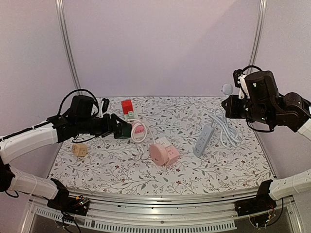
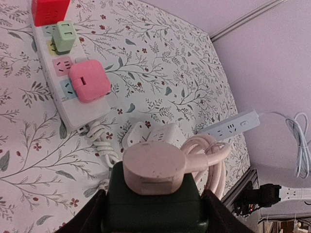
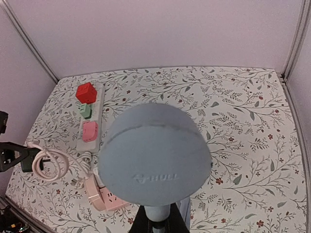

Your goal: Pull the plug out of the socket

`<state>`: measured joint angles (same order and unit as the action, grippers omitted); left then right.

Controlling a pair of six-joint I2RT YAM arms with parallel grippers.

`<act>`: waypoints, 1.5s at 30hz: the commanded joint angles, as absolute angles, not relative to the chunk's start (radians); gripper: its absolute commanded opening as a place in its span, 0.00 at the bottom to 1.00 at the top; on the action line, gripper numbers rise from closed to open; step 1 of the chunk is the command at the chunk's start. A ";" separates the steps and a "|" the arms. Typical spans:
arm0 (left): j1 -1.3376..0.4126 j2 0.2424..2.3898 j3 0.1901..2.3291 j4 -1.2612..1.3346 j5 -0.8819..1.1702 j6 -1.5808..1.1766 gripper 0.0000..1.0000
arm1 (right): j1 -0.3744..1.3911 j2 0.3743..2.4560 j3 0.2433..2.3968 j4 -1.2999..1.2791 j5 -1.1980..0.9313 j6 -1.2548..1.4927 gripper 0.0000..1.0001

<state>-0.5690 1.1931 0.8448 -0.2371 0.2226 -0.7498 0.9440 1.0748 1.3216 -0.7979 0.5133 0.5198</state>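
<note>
Above floral cloth (image 1: 233, 160), left jaws pinch a dark-green plug (image 2: 150, 211); right jaws, a round blue plug (image 3: 155, 155).

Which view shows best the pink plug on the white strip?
Left wrist: the pink plug is close and unblocked, seated in the white strip. The top and right wrist views show it only small and far.

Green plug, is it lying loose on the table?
No, the green plug sits in the white power strip, between the red plug and the pink plug.
</note>
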 commanded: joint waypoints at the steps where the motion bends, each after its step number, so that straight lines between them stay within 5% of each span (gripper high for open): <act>1: -0.558 1.128 0.796 -0.115 0.303 -0.721 0.08 | 0.807 1.077 1.304 -0.863 0.560 0.549 0.00; 14: -0.558 0.971 0.648 -0.136 0.320 -0.727 0.08 | 0.425 1.240 1.050 -0.548 0.148 0.552 0.00; 20: -0.559 0.929 0.617 -0.149 0.321 -0.732 0.08 | 0.366 1.383 1.048 -0.540 0.115 0.534 0.00; 29: -0.560 0.956 0.652 -0.164 0.337 -0.690 0.08 | 0.296 1.479 0.994 -0.472 0.084 0.573 0.13; 37: -0.569 0.986 0.661 -0.115 0.377 -0.657 0.07 | 0.281 1.519 0.997 -0.465 0.097 0.579 0.40; 45: -0.612 0.974 0.677 -0.107 0.390 -0.587 0.08 | 0.291 1.328 1.009 -0.475 -0.064 0.514 0.68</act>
<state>-0.5800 0.9886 0.6277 -0.1688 0.3538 -0.6487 0.2867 1.4551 0.9997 -0.4843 0.0559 0.5545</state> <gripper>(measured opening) 0.587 0.636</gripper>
